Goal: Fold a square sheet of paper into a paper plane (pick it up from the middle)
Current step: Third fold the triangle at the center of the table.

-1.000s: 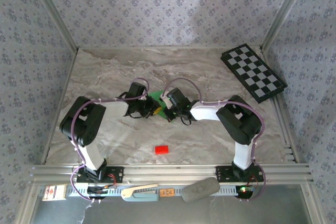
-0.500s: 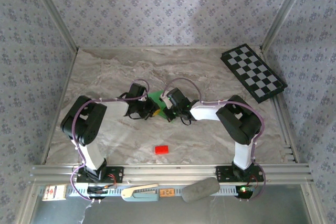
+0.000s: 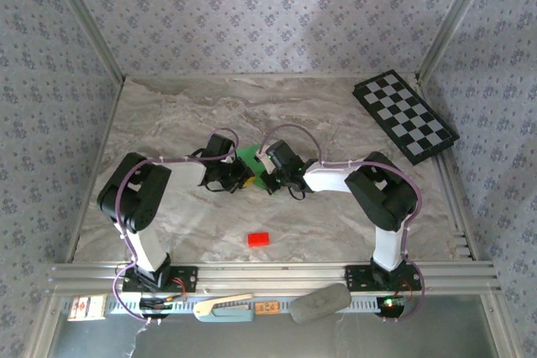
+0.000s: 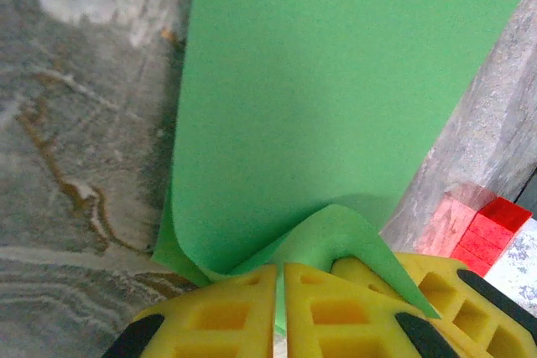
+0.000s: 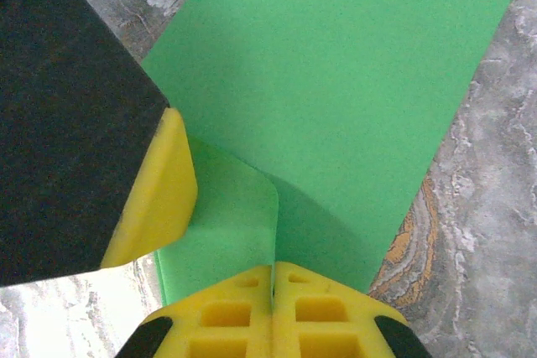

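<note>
the square sheet of paper (image 3: 248,157) lies at mid-table between the two wrists, well apart from the checkerboard (image 3: 405,116) at the far right. most of the sheet rests flat on the marbled table (image 3: 168,115); its near edge stands up in a pucker.

left gripper (image 4: 279,278): jaws closed to a hairline gap, with a raised cone of green paper pinched between them. right gripper (image 5: 273,278): jaws fully together, nipping a curled flap of the same edge. the two grips sit just beside each other; one left finger (image 5: 155,182) shows close at the side in the right wrist view.

step in hand, as judged: pinching the sheet's near edge down at the table. recommended practice:
- keep the left gripper low on the paper while the right one lets go, so the thin paper is not torn between them.
- avoid twisting either wrist.
- carry the held edge over toward the far edge and align the corners before pressing any crease.
</note>
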{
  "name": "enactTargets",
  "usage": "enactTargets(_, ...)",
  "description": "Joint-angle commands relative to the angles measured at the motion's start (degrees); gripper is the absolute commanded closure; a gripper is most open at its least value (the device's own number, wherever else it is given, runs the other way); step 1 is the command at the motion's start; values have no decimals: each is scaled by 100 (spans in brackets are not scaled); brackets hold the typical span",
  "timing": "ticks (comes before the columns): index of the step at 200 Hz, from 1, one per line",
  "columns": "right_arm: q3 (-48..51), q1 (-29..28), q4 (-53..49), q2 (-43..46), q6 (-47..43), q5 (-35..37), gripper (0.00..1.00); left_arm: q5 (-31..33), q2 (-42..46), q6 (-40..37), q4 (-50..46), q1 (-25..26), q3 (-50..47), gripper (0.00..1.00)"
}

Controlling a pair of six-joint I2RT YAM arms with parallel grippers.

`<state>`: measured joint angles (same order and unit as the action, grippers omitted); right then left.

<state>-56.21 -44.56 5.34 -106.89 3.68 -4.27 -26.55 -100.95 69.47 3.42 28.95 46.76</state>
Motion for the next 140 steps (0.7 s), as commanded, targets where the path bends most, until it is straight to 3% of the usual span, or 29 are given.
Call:
enactTargets(1,-39,8,-414,-174,118,-10,95,132,-157,-120,-375,13,52,88)
enactTargets(62,-207,22,-568,74,205,-107,89,252,-228,-166,-765,13,131,89)
enactTargets(115,-548,350,-1238,839,871,-363,58,393,-289,-252,-1185,7,289,91)
enactTargets(140,-746,562,-1822,905,1143,-779,56,414,-329,-244,-1240,9,322,92)
